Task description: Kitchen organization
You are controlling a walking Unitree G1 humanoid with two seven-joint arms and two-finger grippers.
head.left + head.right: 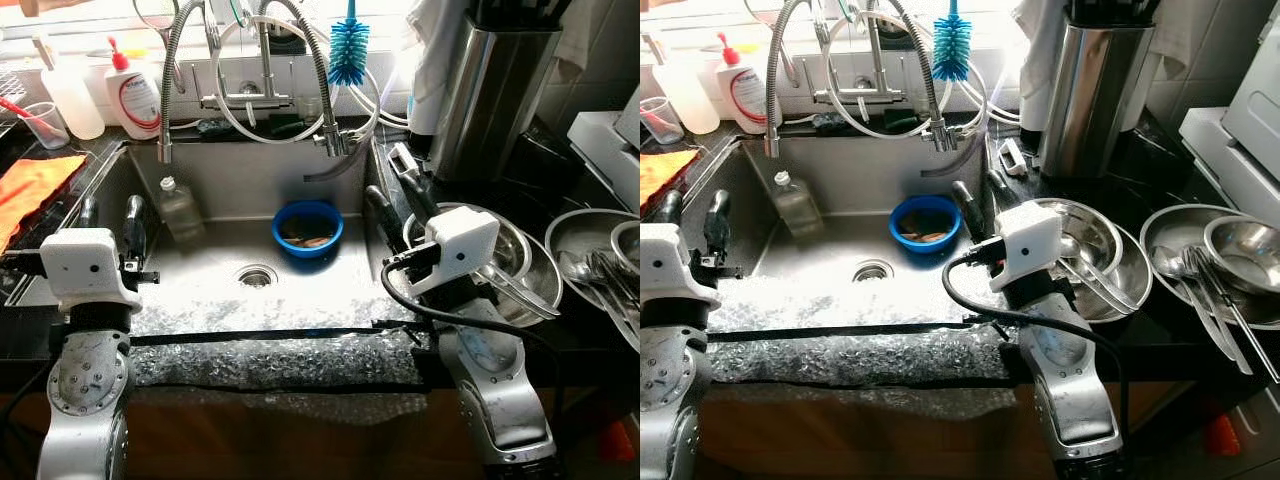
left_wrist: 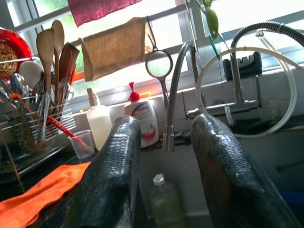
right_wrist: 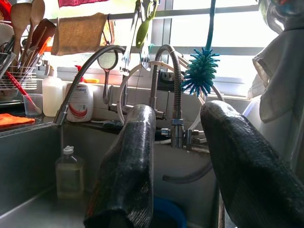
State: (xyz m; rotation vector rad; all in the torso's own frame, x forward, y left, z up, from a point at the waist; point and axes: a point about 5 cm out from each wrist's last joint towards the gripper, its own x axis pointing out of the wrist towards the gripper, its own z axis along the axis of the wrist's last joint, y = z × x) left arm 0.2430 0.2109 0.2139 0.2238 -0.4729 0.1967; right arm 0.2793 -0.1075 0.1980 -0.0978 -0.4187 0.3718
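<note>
Left gripper: positioned over the left rim of the sink, its 2 fingers apart, holding nothing. A clear bottle stands just ahead of it, to its right. Right gripper: positioned at the right rim, its 2 fingers apart and empty. The blue bowl sits on the sink floor just to its left. Stacked steel bowls rest on the counter just to its right.
</note>
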